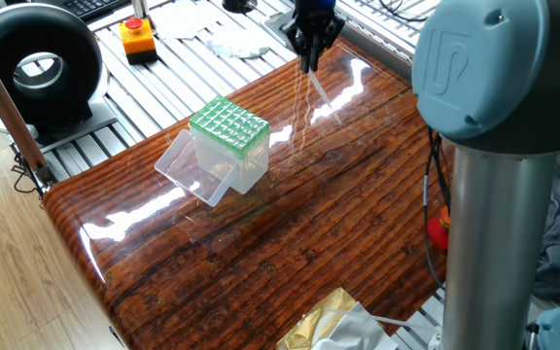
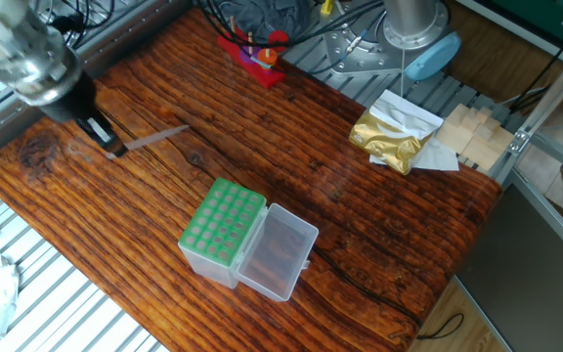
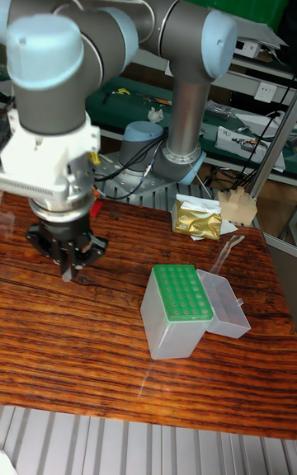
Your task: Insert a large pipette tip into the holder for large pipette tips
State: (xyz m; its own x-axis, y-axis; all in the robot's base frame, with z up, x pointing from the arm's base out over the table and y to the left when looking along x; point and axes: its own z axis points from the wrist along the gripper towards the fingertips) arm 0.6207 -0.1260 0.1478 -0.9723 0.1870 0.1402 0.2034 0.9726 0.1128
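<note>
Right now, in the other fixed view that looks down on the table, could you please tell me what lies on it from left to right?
pincer → large pipette tip → holder for large pipette tips → gold foil packet → wooden blocks

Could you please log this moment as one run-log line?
gripper: shut on pipette tip, lifted | green-topped box: no tip inserted, lid open | phase: carrying
</note>
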